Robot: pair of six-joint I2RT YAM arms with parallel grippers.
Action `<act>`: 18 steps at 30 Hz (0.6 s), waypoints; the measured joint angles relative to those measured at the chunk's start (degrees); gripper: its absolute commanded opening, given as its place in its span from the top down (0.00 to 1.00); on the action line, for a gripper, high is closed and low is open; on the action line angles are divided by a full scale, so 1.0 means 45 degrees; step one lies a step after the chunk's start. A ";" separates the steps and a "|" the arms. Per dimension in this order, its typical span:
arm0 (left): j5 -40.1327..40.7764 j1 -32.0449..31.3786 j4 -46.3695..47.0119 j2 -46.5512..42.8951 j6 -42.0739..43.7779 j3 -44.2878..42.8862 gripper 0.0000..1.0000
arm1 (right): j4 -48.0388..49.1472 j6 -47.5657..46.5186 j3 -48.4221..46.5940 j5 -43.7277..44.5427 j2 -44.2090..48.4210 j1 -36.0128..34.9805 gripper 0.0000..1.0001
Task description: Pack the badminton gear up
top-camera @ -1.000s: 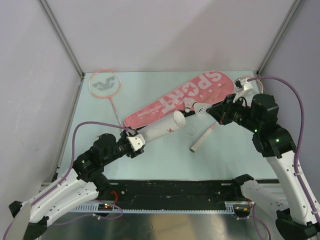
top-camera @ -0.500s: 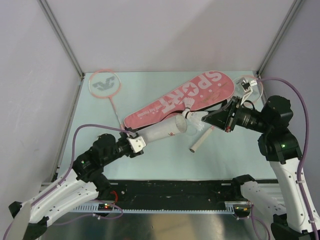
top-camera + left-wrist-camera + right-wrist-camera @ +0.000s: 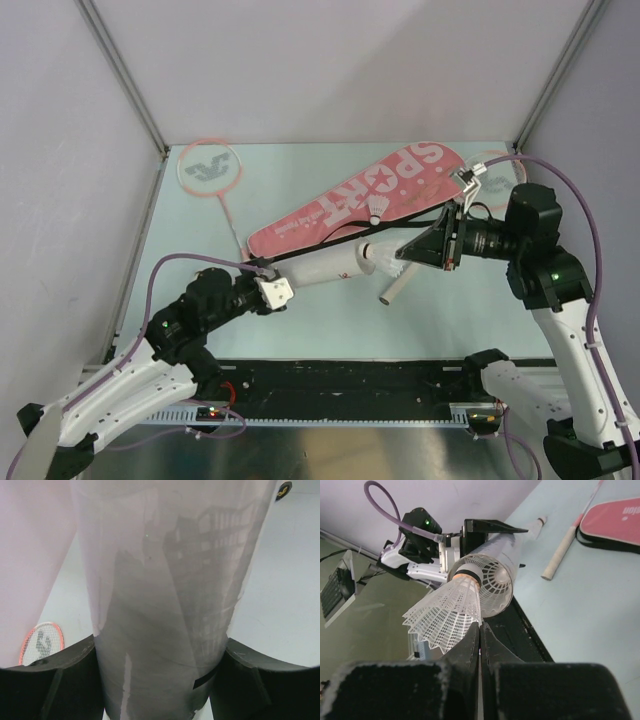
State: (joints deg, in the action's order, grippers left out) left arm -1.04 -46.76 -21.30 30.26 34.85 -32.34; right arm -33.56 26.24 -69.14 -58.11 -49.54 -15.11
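Observation:
My left gripper (image 3: pixel 272 291) (image 3: pixel 160 680) is shut on the lower end of the long white tube (image 3: pixel 325 268) (image 3: pixel 165 580), which slants up to the right. My right gripper (image 3: pixel 401 256) (image 3: pixel 480 629) is shut on the skirt rim of a white shuttlecock (image 3: pixel 383 257) (image 3: pixel 451 611), whose cork sits at the tube's open mouth (image 3: pixel 487 585). Mesh of another shuttlecock shows inside the mouth. The pink SPORT bag (image 3: pixel 370 192) (image 3: pixel 615 522) lies behind. One racket (image 3: pixel 210 168) (image 3: pixel 42 642) lies far left, the other's white handle (image 3: pixel 393 287) (image 3: pixel 560 555) lies below the tube.
A small white thing (image 3: pixel 376 210) rests on the bag near its black strap. The second racket's head (image 3: pixel 492 168) lies at the far right behind my right arm. Grey walls close the table on three sides; a black rail (image 3: pixel 350 380) runs along the near edge.
My right gripper has carried the shuttlecock left and down from beside the bag to the tube's mouth. The tube's open end has dropped slightly; my left gripper stays closed on it.

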 measured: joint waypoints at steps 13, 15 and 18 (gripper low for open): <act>0.0087 0.0000 -0.0170 0.0015 0.0714 0.0000 0.48 | -0.0991 -0.0617 0.0000 0.1180 -0.1005 -0.2351 1.00; 0.0083 0.0000 -0.0170 0.0010 0.0792 0.0000 0.48 | -0.0962 -0.0593 0.0000 0.1559 -0.1214 -0.2715 1.00; 0.0083 0.0000 -0.0170 -0.0015 0.0845 0.0000 0.48 | -0.0855 -0.0457 0.0000 0.2137 -0.1481 -0.3279 1.00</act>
State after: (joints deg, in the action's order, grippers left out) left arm -0.67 -46.76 -22.06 30.20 38.65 -32.34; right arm -37.41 24.18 -69.14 -48.49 -56.21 -29.87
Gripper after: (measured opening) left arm 0.678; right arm 0.009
